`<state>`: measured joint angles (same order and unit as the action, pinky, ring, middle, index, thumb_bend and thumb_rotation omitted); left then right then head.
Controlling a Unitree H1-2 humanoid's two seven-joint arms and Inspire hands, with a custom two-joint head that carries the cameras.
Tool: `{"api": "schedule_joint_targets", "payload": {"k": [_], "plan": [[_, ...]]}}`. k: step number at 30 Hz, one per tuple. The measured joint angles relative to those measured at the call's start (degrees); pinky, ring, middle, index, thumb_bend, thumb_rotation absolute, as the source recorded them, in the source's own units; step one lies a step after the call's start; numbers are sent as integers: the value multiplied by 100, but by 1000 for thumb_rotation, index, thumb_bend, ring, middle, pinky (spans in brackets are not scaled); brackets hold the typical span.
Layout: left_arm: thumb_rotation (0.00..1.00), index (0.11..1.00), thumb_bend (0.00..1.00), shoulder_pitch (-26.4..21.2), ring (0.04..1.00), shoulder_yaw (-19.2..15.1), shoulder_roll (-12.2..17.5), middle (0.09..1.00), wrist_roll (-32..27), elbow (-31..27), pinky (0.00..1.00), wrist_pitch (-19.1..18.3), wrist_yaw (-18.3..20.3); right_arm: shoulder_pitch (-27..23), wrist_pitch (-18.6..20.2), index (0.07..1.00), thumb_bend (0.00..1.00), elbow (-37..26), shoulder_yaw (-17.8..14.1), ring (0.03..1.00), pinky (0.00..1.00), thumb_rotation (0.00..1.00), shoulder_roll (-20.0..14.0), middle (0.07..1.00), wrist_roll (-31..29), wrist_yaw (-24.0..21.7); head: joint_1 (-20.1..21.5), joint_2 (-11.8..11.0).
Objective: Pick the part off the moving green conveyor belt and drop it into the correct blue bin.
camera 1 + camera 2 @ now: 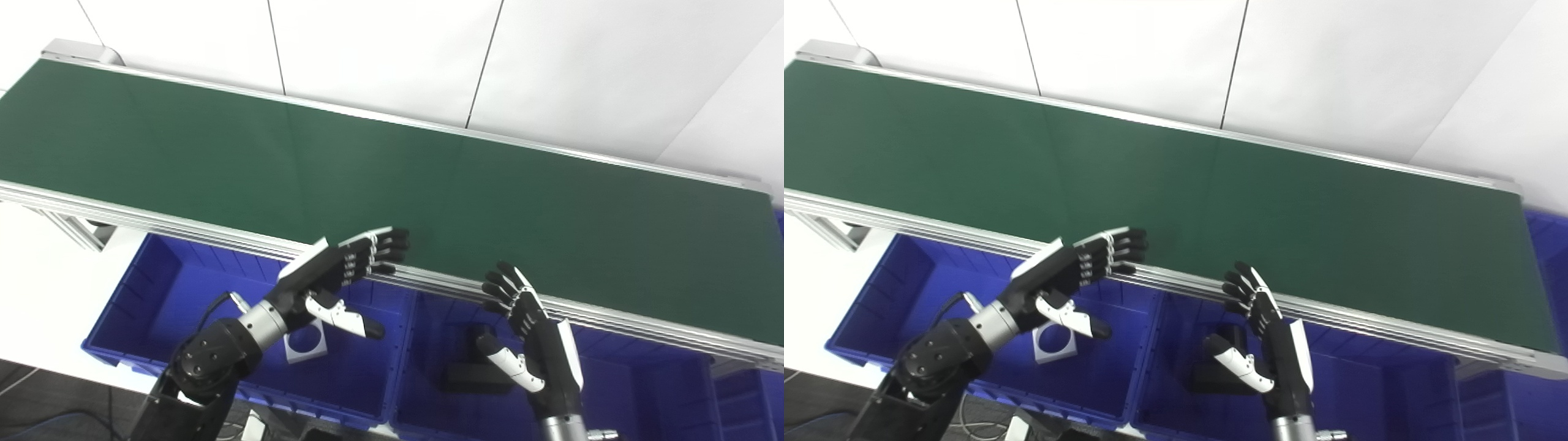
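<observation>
The green conveyor belt [392, 184] runs across the view with no part visible on it. My left hand [343, 269] is open, fingers reaching over the belt's near rail, thumb hanging below. My right hand [527, 318] is open too, fingers spread and pointing up just before the near rail. Below the belt, a blue bin [184, 294] on the left holds a white square part with a round hole [304, 346]. The middle blue bin [643, 392] holds a black part [471, 373], partly hidden behind my right hand.
An aluminium rail [612, 315] edges the belt's near side. A third blue bin [750, 398] shows at the far right. White wall panels rise behind the belt. Cables lie on the floor at the bottom left.
</observation>
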<state>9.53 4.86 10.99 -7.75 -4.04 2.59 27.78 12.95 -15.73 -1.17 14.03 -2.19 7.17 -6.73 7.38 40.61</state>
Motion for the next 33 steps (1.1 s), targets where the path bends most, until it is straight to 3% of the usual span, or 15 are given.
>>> {"api": "schedule_joint_targets", "payload": {"k": [4,12,16,17,19,23,27,33], "plan": [[267,890,1000,-26,875,19,-36,889,-238,559,855,367,56,7,-64,916,884,172,34,833,746,668,30,856,61,41,613,-132],[241,888,1000,-34,878,-43,-146,890,-696,1287,871,917,257,-44,-127,916,835,503,91,836,749,707,140,863,238,121,1063,-255],[242,877,1000,-60,874,-138,-119,885,-872,1713,868,1188,349,-90,-240,916,814,655,110,835,753,715,186,863,355,209,1642,-378],[241,871,1000,-78,873,-164,-104,883,-934,1829,868,1248,409,-137,-261,918,810,733,113,837,755,717,205,867,392,252,2018,-448],[245,864,1000,-151,865,-230,-74,877,-1074,2105,860,1410,522,-223,-294,921,808,865,138,836,756,721,238,870,487,315,2091,-466],[253,850,1000,-222,842,-352,21,848,-1192,2294,838,1427,596,-306,-368,923,810,1006,191,833,758,720,324,871,570,347,1978,-439],[254,844,1000,-253,840,-361,25,851,-1193,2389,828,1470,602,-311,-397,927,816,1076,178,835,756,723,328,870,582,394,1504,-387],[242,825,1000,-263,827,-331,-14,843,-1131,2517,814,1932,621,-263,-447,924,818,1001,162,840,750,719,243,868,533,394,1074,-553]]}}
